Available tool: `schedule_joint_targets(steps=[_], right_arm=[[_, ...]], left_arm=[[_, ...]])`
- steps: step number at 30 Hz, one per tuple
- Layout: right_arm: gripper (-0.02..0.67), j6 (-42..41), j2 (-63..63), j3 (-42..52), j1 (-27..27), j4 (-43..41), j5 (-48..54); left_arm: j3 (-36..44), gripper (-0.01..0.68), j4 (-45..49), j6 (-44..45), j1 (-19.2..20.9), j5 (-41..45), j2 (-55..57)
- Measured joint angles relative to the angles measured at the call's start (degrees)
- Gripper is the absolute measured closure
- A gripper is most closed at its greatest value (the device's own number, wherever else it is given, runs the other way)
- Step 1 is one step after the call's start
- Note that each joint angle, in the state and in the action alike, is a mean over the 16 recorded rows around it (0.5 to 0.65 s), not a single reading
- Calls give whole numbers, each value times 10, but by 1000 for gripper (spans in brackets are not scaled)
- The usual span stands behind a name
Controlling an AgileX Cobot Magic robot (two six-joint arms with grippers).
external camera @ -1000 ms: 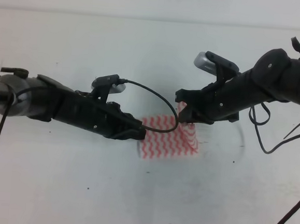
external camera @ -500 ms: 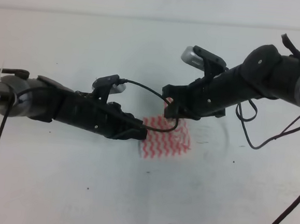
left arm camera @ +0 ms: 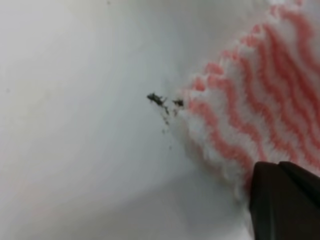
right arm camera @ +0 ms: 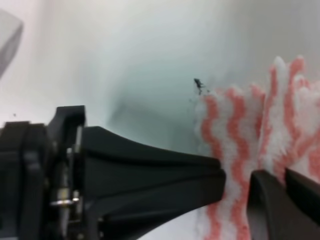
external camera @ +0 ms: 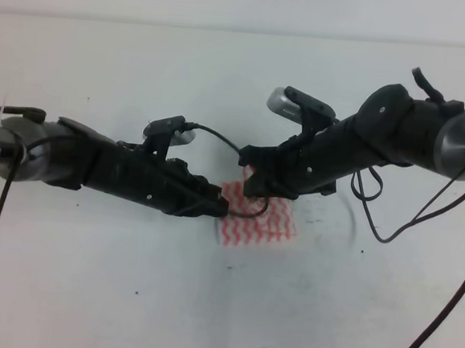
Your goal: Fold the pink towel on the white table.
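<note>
White table [external camera: 86, 291] fills the high view, plain, few dark specks, pale wall band along 12 o'clock edge. Pink towel [external camera: 262, 225] lies near centre, folded into a small patch, long axis roughly 9-to-3 o'clock, wavy stripes running across it, roughly 12-to-6 o'clock. Left gripper [external camera: 218, 206] reaches in from 9 o'clock, tip on the towel's 9 o'clock edge; its wrist view shows a dark fingertip [left arm camera: 285, 200] pressed on cloth, jaws rest on the towel without gripping it. Right gripper [external camera: 252, 184] comes from 2 o'clock, pinching the towel's 11 o'clock corner, lifted slightly. Black cable [external camera: 219, 137] loops between both arms above the cloth.
</note>
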Motion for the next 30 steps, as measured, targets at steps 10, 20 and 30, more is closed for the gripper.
schedule_joint_targets(steps=[10, 20, 30], right_arm=[[664, 0, 12, 0, 1, 0, -3], [664, -1, 13, 0, 1, 0, -2], [665, -3, 14, 0, 1, 0, -1]], left_arm=[[0, 678, 3, 2, 0, 2, -8], [2, 679, 11, 21, 4, 11, -51], [74, 679, -131, 210, 11, 22, -112]])
